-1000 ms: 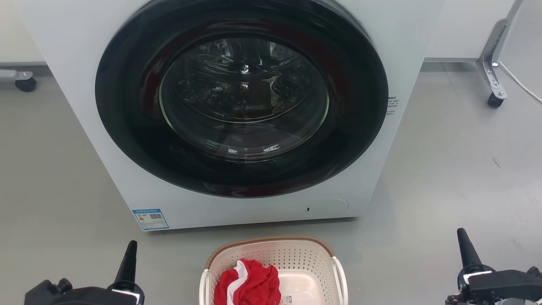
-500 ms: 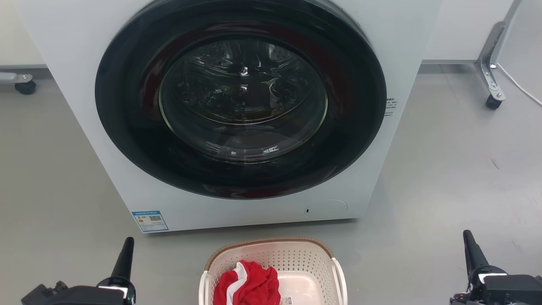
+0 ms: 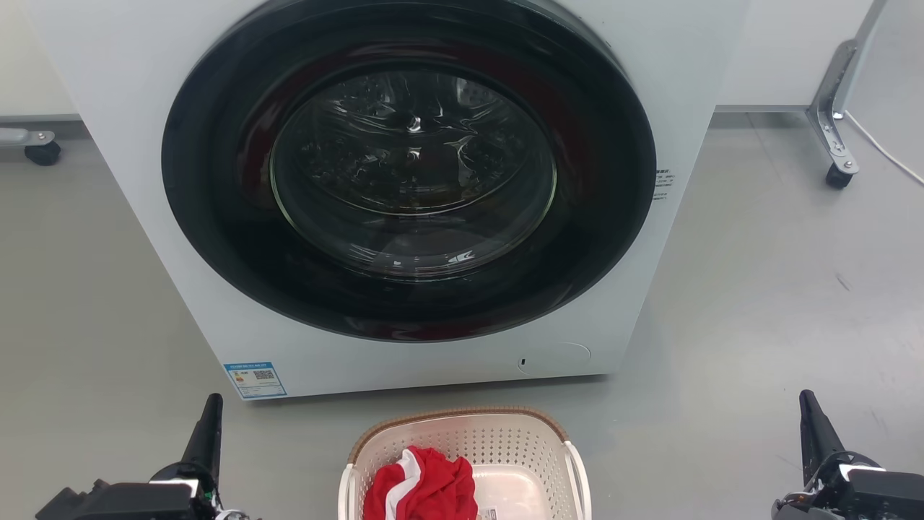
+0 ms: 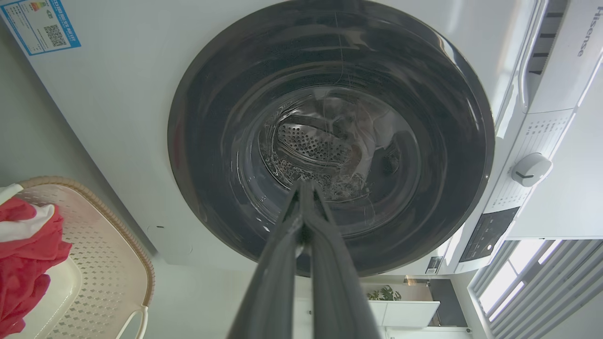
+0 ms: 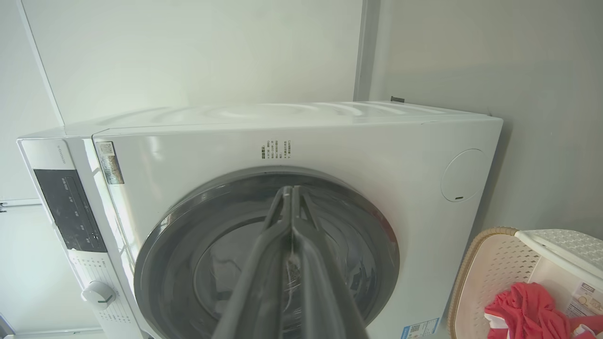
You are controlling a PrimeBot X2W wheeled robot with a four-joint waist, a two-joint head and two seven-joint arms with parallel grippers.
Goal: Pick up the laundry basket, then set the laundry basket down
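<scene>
the laundry basket (image 3: 505, 439) sits on the grey floor (image 3: 765, 289) at the 6 o'clock edge of the head view, cut off by the frame, its brown rim toward 12 o'clock and its white handles at 3 and 9 o'clock. a crumpled red and white cloth (image 3: 426, 485) lies inside it, toward the basket's 8 o'clock. at 12 o'clock from the basket, just apart from it, stands a white washing machine (image 3: 130, 144) with its round dark door (image 3: 408, 170) closed, a blue label (image 3: 254, 378) at its 7 o'clock corner and a round flap (image 3: 554, 355) at its 5 o'clock. the left gripper (image 3: 209, 426) is at 9 o'clock from the basket and the right gripper (image 3: 812, 426) at 3 o'clock, both well clear of the handles and touching nothing. in the left wrist view the left gripper (image 4: 304, 197) has its two fingers pressed together with nothing between them, pointing at the door, with the basket (image 4: 103, 245) at 8 o'clock. in the right wrist view the right gripper (image 5: 291, 194) likewise has its fingers closed together on nothing, with the basket (image 5: 490, 268) and cloth (image 5: 527, 310) at 4 o'clock. a caster (image 3: 837, 175) stands on the floor at 2 o'clock.
</scene>
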